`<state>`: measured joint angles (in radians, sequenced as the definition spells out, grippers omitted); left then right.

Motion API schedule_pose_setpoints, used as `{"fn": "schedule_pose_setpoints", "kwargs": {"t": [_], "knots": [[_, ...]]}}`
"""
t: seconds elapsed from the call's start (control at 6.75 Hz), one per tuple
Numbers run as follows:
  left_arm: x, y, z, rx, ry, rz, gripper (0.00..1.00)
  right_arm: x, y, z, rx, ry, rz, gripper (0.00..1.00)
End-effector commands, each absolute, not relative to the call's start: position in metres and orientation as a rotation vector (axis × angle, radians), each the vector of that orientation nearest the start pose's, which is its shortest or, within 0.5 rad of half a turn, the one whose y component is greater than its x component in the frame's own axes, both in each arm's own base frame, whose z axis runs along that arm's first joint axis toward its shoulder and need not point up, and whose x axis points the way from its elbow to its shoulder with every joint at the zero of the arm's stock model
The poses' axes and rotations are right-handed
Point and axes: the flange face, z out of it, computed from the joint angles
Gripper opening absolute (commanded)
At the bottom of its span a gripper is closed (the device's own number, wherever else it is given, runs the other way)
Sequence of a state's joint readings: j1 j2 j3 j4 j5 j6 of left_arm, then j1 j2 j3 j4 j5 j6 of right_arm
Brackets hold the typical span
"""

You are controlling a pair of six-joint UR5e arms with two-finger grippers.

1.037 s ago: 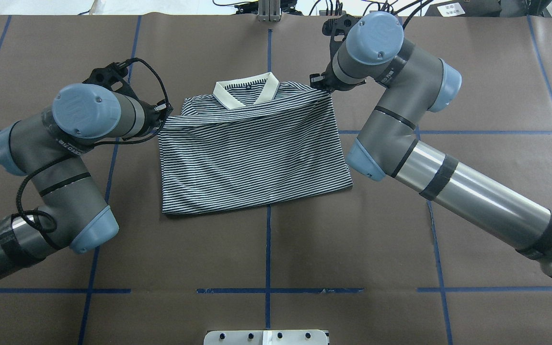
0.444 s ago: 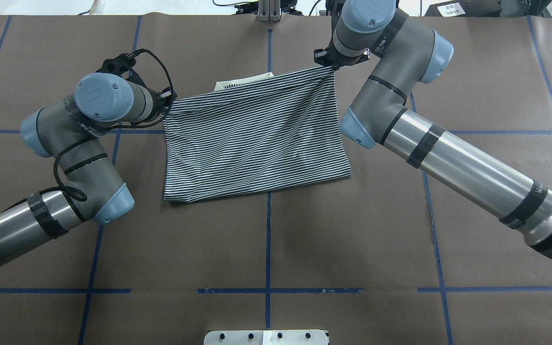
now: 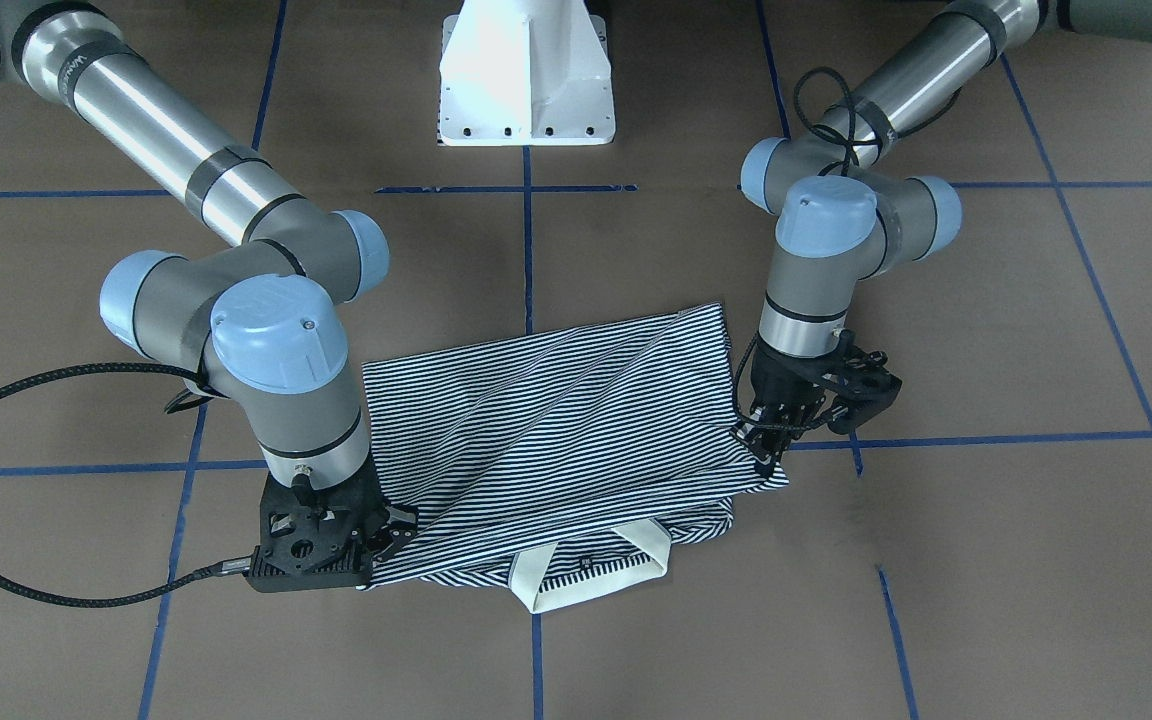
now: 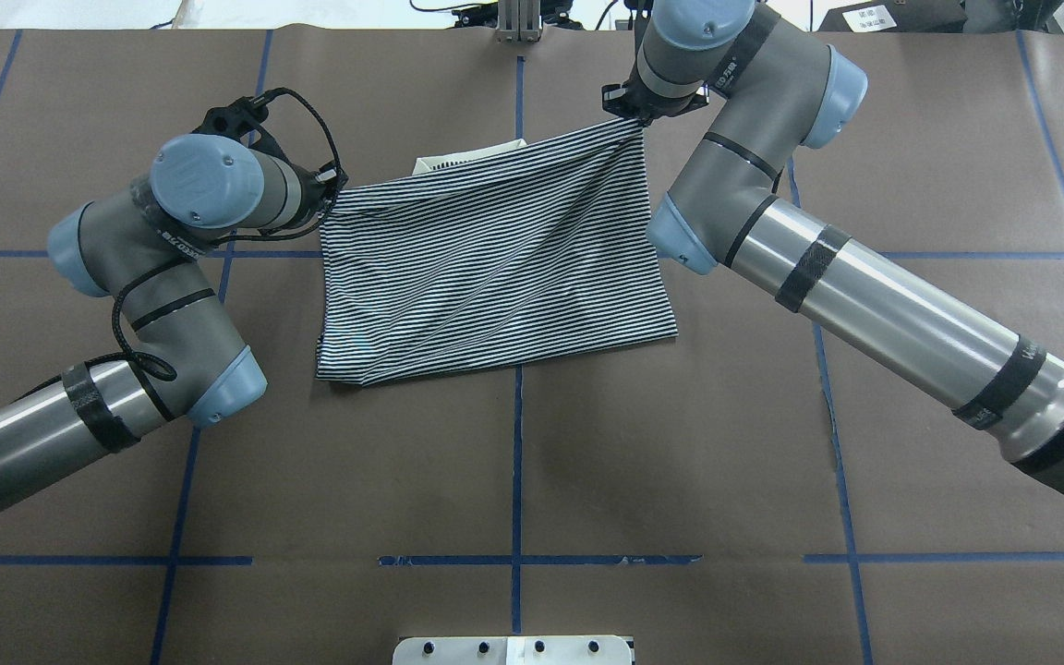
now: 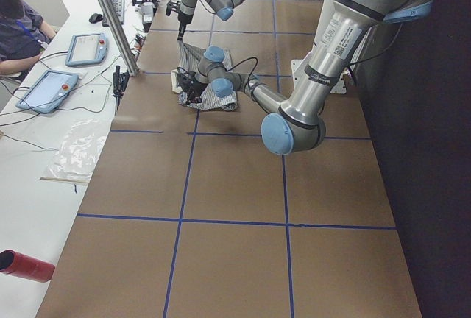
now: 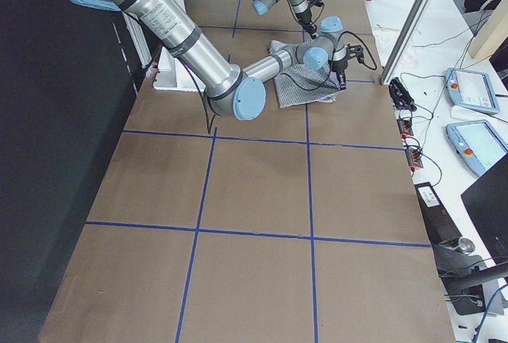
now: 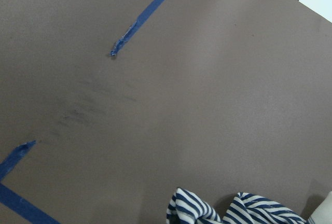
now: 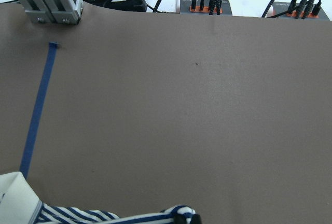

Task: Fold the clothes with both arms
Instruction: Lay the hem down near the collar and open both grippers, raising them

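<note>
The striped polo shirt (image 4: 495, 268) lies in the middle of the brown table, with its top layer drawn taut over the rest. Only a sliver of white collar (image 4: 458, 159) peeks out at the far edge; the front-facing view shows more of the collar (image 3: 591, 575). My left gripper (image 4: 327, 196) is shut on the layer's left corner. My right gripper (image 4: 629, 115) is shut on the right corner, farther from the robot. From across the table the left gripper (image 3: 764, 445) and the right gripper (image 3: 386, 530) both pinch striped cloth. Striped fabric (image 7: 207, 213) shows at the bottom of the left wrist view.
Blue tape lines grid the brown table cover. The white pedestal base (image 3: 526, 80) stands at the robot's side. An aluminium post (image 4: 518, 18) and cables sit past the far edge. A person (image 5: 18, 23) sits at a side desk with tablets.
Both grippers have carried the striped layer away from the robot and over the collar, which was fully exposed a second ago. The right gripper has gone farther than the left.
</note>
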<state>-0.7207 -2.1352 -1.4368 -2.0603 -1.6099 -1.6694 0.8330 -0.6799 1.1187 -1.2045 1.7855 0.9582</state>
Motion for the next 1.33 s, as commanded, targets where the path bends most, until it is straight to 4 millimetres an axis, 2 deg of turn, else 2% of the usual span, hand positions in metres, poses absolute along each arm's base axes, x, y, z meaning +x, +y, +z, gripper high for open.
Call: {"fn": "schedule_pose_setpoints", "kwargs": {"t": [0.0,0.15,0.3,0.44,0.59,0.74,0.89,1.04,1.19], "knots": [[0.46,-0.575,0.326,0.253,0.924,-0.737,0.0,-0.479,-0.678,0.263,0.405,-0.78,0.111,0.07],[0.459,-0.576,0.327,0.253,0.923,-0.738,0.26,-0.49,-0.665,0.28,0.405,-0.783,0.087,0.99],[0.449,-0.584,0.326,0.263,0.923,-0.752,0.91,-0.491,-0.659,0.291,0.409,-0.802,0.076,1.0],[0.434,-0.596,0.321,0.272,0.927,-0.77,1.0,-0.488,-0.657,0.289,0.411,-0.831,0.066,1.0],[0.418,-0.605,0.315,0.234,0.952,-0.769,1.0,-0.481,-0.64,0.289,0.376,-0.884,0.039,1.0],[0.391,-0.605,0.291,0.24,1.001,-0.732,1.0,-0.473,-0.626,0.298,0.337,-0.909,0.03,1.0],[0.381,-0.594,0.27,0.224,0.999,-0.724,1.0,-0.474,-0.587,0.319,0.269,-0.93,0.065,1.0],[0.371,-0.581,0.247,0.226,1.006,-0.721,1.0,-0.475,-0.537,0.331,0.215,-0.955,0.1,1.0],[0.364,-0.575,0.237,0.223,1.001,-0.722,1.0,-0.475,-0.509,0.336,0.166,-0.971,0.146,1.0]]}}
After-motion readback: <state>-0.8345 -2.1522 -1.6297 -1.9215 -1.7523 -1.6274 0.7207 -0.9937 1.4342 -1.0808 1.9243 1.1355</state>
